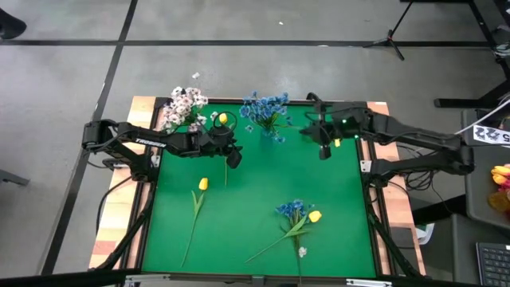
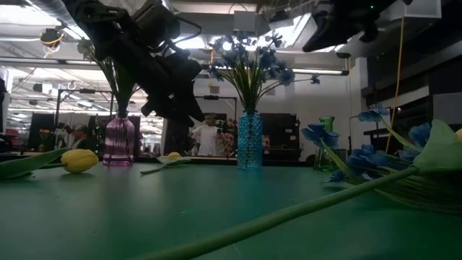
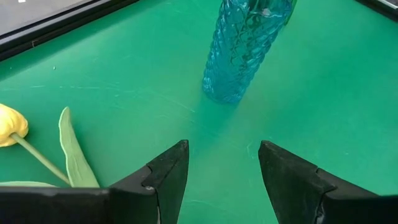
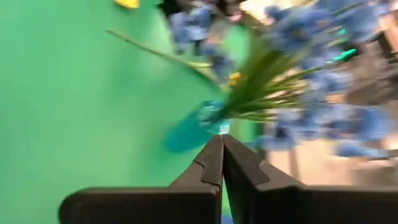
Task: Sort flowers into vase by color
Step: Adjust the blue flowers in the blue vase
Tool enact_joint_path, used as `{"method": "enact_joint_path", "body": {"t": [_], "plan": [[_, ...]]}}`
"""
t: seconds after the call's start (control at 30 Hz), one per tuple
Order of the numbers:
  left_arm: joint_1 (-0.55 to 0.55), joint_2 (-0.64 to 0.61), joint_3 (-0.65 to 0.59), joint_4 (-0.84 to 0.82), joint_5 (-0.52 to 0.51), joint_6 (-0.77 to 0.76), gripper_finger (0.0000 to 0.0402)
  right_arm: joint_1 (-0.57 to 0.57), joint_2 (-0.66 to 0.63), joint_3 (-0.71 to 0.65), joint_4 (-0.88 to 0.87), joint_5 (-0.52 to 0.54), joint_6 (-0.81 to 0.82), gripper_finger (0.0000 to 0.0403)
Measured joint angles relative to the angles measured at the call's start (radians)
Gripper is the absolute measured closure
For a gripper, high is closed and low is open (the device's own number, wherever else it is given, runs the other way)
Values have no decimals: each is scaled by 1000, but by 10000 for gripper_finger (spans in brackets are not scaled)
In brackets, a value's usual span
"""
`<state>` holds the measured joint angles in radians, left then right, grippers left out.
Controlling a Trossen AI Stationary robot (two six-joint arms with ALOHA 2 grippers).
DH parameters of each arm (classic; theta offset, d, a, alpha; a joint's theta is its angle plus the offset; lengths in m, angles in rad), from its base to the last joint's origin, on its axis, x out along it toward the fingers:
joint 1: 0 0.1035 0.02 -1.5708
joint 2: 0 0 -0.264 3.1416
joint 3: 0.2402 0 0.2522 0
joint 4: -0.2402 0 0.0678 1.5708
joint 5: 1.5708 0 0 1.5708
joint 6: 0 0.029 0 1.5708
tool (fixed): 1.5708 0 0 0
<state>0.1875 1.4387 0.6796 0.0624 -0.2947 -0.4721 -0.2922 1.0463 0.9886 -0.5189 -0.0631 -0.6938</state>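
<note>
A blue vase (image 1: 271, 127) of blue flowers (image 1: 265, 106) stands at the table's far middle. A pink vase (image 2: 119, 141) with white flowers (image 1: 185, 104) stands far left. My left gripper (image 1: 233, 157) hangs open above the cloth, left of the blue vase (image 3: 242, 50), holding nothing. A yellow tulip (image 3: 9, 124) lies beside it. My right gripper (image 1: 324, 149) is shut and empty, raised to the right of the blue vase (image 4: 202, 127). Loose flowers lie on the cloth: a yellow tulip (image 1: 203, 184), and a blue spray (image 1: 293, 210) next to another yellow tulip (image 1: 315, 215).
A green vase (image 2: 326, 137) stands at the far right in the low view. A long green stalk (image 2: 289, 213) runs across the near cloth. The green cloth (image 1: 255, 191) is bare in the middle. A wooden rim (image 1: 119, 215) borders the table.
</note>
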Motion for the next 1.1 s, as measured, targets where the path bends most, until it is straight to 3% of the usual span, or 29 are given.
{"method": "enact_joint_path", "body": {"t": [0.07, 0.27, 0.43, 0.57, 1.1], "plan": [[0, 0, 0, 0, 0, 0, 210, 19, 39, 0, -42, -8, 11, 394], [0, 0, 0, 1, 0, 0, 210, 67, 185, -1, -70, 103, 7, 398], [0, 0, 0, -2, 0, 0, 210, 69, 288, -1, -61, 357, -24, 400], [0, 0, 0, -3, 0, 0, 210, 70, 328, -1, 18, 463, -86, 400], [0, 0, 0, -7, 0, 0, 210, 70, 333, -1, 275, 475, -207, 400]]}}
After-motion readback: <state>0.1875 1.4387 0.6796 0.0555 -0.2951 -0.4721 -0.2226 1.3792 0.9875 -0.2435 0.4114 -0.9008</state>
